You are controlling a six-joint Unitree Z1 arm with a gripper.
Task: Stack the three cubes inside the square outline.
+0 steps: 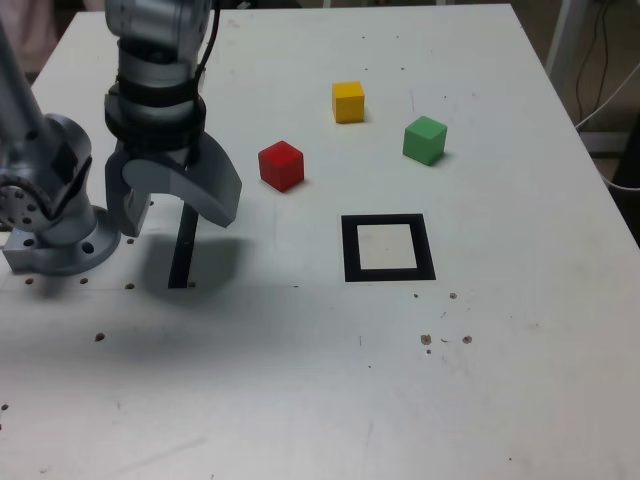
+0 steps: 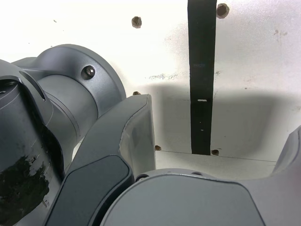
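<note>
White table [image 1: 500, 400] holds 3 cubes [image 1: 281, 165], 1 square outline [image 1: 388, 247]; claw [image 1: 172, 205] spread apart, empty.

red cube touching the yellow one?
Apart. The exterior view shows bare table between the red cube and the yellow cube.

Lab: drilled white table [image 1: 500, 400], cables [image 1: 600, 60]
</note>
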